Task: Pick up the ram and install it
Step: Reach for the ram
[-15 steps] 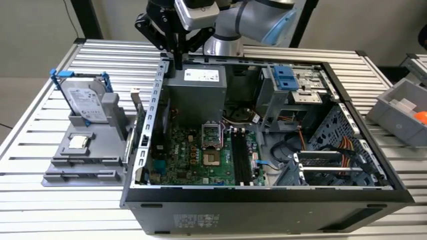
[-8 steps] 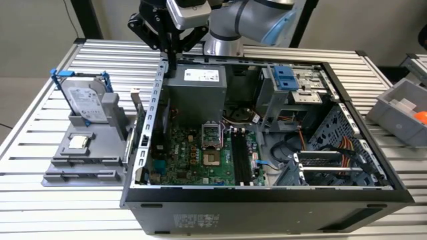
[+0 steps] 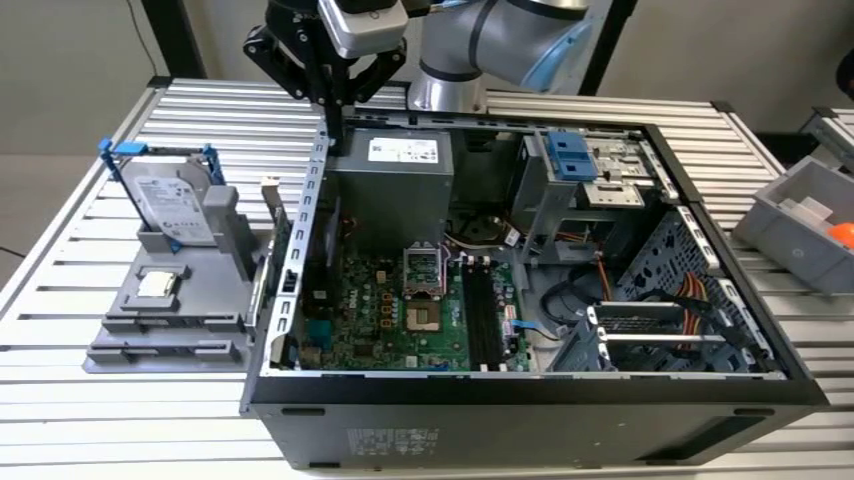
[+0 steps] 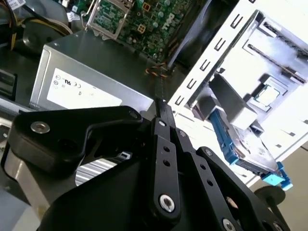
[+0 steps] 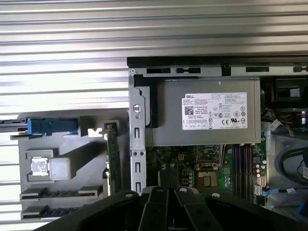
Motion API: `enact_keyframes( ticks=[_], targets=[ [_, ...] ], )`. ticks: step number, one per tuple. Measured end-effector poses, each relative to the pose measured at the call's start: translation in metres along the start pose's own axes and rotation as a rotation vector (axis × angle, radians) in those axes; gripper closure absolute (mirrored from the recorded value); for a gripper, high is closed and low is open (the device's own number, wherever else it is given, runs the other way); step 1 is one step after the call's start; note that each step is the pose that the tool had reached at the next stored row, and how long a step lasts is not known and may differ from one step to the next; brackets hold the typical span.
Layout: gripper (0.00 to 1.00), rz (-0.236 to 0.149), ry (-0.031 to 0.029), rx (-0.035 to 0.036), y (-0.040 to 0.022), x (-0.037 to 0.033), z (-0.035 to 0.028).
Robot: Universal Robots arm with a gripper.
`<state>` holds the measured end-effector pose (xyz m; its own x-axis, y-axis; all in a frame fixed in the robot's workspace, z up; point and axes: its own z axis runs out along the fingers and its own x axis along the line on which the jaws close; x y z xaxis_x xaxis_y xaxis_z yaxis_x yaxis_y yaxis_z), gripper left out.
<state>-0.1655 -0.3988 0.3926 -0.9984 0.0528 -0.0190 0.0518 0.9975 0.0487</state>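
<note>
A thin green expansion card stands on edge in the grey fixture (image 3: 174, 300), just outside the case wall. In the exterior view the card (image 3: 275, 220) reads as a narrow upright strip. My gripper (image 3: 330, 145) hangs above the back corner of the open computer case (image 3: 534, 400), on the exterior view's left. Its long black fingers (image 4: 163, 144) are pressed together with nothing between them. In the first wrist view the gripper (image 5: 168, 188) sits over the case wall, a short way from the card. Black memory slots (image 3: 478, 310) lie on the green motherboard (image 3: 387, 310).
The fixture also holds a hard drive (image 3: 174, 205) in a blue bracket and a processor chip (image 3: 156, 283). A grey power supply (image 3: 394, 165) fills the case's back corner, with a drive cage (image 3: 587, 160) beside it. A grey bin (image 3: 801, 225) stands at the exterior view's right.
</note>
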Motion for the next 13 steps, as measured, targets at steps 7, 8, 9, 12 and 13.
enact_keyframes(
  ticks=[7,8,9,12,13],
  targets=[
    [1.0,-0.007,0.0003,-0.0003,-0.0004,0.0077,-0.0001],
    [1.0,-0.008,0.0005,-0.0001,-0.0004,0.0088,-0.0002],
    [1.0,-0.009,0.0004,-0.0002,-0.0005,0.01,-0.0002],
    [1.0,-0.01,0.0005,-0.0002,-0.0007,0.0139,-0.0003],
    [1.0,-0.01,0.0005,-0.0002,-0.0007,0.0149,-0.0003]
  ],
)
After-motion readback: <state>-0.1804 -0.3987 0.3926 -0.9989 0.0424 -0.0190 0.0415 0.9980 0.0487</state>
